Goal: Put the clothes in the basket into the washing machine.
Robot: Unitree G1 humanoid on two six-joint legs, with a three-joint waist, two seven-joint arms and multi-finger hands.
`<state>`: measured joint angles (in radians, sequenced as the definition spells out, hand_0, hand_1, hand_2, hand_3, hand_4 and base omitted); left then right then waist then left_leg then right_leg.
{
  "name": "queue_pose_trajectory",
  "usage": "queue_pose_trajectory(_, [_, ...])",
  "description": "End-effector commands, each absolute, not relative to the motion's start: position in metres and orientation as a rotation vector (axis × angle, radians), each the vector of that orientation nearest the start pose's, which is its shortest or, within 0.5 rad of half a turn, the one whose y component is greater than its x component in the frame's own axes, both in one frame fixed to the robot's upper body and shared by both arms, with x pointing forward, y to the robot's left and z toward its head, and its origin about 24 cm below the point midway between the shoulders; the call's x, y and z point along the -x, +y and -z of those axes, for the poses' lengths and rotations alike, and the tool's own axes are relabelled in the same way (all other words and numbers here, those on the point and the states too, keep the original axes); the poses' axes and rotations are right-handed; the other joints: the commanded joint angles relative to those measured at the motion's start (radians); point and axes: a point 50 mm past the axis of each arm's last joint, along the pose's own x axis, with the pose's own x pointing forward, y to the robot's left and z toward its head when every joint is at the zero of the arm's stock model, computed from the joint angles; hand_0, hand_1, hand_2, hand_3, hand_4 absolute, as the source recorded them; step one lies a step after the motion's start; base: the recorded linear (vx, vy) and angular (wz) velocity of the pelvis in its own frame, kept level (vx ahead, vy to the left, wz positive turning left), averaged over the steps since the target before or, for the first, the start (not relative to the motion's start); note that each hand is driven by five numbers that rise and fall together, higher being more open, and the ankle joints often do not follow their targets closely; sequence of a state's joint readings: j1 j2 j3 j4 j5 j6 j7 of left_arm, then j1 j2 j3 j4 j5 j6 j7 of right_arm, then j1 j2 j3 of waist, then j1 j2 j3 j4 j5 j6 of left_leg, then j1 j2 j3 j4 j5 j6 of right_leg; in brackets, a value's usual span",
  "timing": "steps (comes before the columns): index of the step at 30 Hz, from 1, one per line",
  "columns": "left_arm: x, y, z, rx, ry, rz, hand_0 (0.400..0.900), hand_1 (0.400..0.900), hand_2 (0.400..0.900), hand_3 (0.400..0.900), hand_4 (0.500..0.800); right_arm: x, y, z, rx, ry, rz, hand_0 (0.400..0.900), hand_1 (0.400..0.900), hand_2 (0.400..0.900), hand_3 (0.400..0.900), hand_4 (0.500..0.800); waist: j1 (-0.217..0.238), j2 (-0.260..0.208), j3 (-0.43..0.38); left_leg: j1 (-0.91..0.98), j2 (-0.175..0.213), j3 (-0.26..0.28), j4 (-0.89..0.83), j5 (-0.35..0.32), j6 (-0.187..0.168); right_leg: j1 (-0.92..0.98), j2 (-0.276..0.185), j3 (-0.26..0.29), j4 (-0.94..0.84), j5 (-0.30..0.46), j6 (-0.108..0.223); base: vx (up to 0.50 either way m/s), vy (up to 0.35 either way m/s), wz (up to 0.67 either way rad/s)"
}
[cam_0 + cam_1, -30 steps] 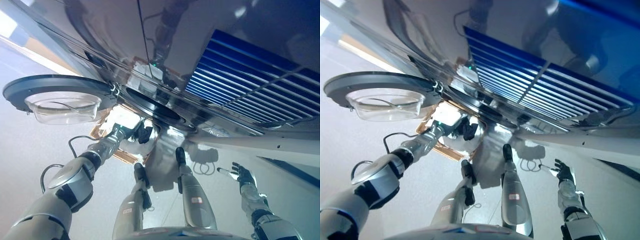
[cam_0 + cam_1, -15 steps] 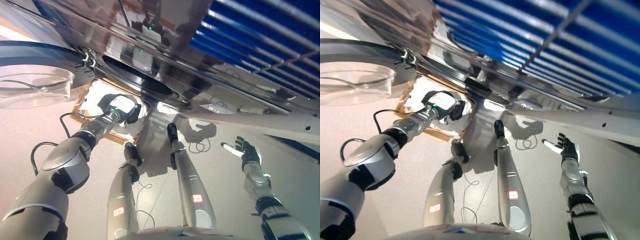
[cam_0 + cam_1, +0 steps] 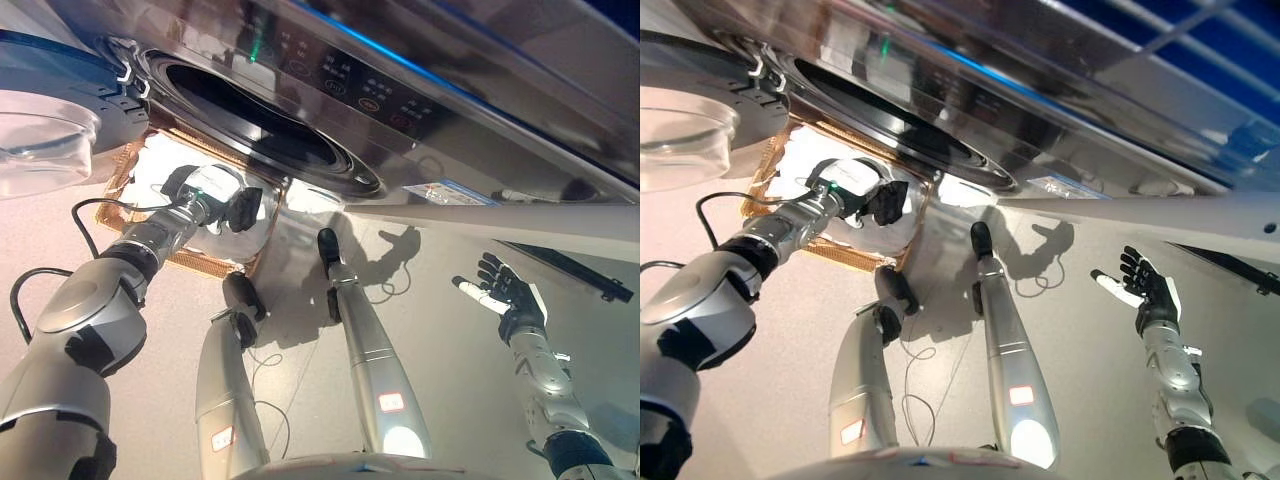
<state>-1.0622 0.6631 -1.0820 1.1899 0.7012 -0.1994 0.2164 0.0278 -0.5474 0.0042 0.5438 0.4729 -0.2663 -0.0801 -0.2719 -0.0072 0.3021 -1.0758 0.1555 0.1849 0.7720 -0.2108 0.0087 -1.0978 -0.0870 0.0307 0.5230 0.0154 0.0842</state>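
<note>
Over the basket (image 3: pixel 190 262) my left hand (image 3: pixel 240 208) hangs, fingers curled, apparently empty. White clothes (image 3: pixel 805 160) look soft, light: pinch a raised fold. Right hand (image 3: pixel 508 295) spread, idle.

Pale floor (image 3: pixel 150 400); dark bar (image 3: pixel 580 280) lying on floor at right

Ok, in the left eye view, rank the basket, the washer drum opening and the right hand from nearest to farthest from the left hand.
1. basket: directly under and around the left hand, on the floor at left.
2. washer drum opening: just above the hand, door swung open.
3. right hand: far across at the right, fingers spread, holding nothing.
</note>
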Motion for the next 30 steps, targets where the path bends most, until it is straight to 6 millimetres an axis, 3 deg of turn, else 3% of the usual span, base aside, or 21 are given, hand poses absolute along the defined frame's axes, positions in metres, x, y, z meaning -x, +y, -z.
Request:
queue_pose_trajectory(1, [-0.391,0.256,-0.129,-2.030,-0.012,0.207,0.900,0.900,0.900,0.900,0.800,-0.195,-0.346,-0.010,0.143,0.154,0.434,0.900,0.900,0.900,0.900,0.800,-0.008,-0.006,-0.061,0.019,0.016,-0.051,-0.024,-0.025,-0.088,-0.002,-0.001,-0.017,-0.022,-0.018,0.045,0.03,0.043,-0.11])
queue_pose_trajectory(13, [-0.387,0.286,-0.147,-2.067,0.060,0.088,0.900,0.900,0.900,0.900,0.800,-0.183,-0.374,-0.006,0.049,0.162,0.568,0.900,0.900,0.900,0.900,0.800,-0.029,-0.025,-0.068,-0.107,0.016,-0.062,0.090,-0.081,-0.057,-0.114,0.021,-0.006,0.062,-0.042,0.035,0.03,0.020,-0.07])
queue_pose_trajectory(14, [-0.387,0.287,-0.147,-2.054,0.062,0.076,0.710,0.710,0.710,0.710,0.686,-0.184,-0.372,-0.003,0.042,0.172,0.572,0.900,0.900,0.900,0.900,0.800,-0.028,-0.026,-0.067,-0.113,0.017,-0.062,0.091,-0.079,-0.057,-0.118,0.022,-0.007,0.058,-0.040,0.035,0.05,-0.001,-0.08])
queue_pose_trajectory(15, [-0.386,0.287,-0.146,-2.046,0.064,0.069,0.710,0.710,0.710,0.710,0.686,-0.184,-0.372,-0.001,0.031,0.177,0.582,0.900,0.900,0.900,0.900,0.800,-0.028,-0.027,-0.066,-0.115,0.016,-0.064,0.090,-0.077,-0.056,-0.118,0.021,-0.008,0.055,-0.039,0.034,0.00,0.000,0.00])
queue_pose_trajectory(16, [-0.386,0.287,-0.146,-2.046,0.065,0.068,0.429,0.429,0.429,0.429,0.518,-0.184,-0.372,-0.001,0.031,0.177,0.581,0.900,0.900,0.900,0.900,0.800,-0.028,-0.026,-0.066,-0.116,0.016,-0.064,0.090,-0.077,-0.056,-0.118,0.021,-0.008,0.055,-0.038,0.034,0.00,0.000,0.00])
queue_pose_trajectory(17, [-0.386,0.286,-0.144,-2.027,0.058,0.060,0.400,0.400,0.400,0.400,0.500,-0.185,-0.371,0.000,0.018,0.172,0.582,0.900,0.900,0.900,0.900,0.800,-0.028,-0.029,-0.065,-0.120,0.013,-0.066,0.089,-0.074,-0.056,-0.119,0.022,-0.011,0.052,-0.036,0.031,0.00,0.000,0.00])
queue_pose_trajectory(30, [-0.391,0.267,-0.137,-1.914,-0.011,0.034,0.400,0.400,0.400,0.400,0.500,-0.190,-0.361,0.013,0.033,0.197,0.610,0.900,0.900,0.900,0.900,0.800,-0.026,-0.017,-0.106,-0.095,0.008,-0.101,-0.006,-0.020,-0.077,-0.092,0.027,-0.033,-0.032,0.002,0.022,0.00,-0.007,0.02])
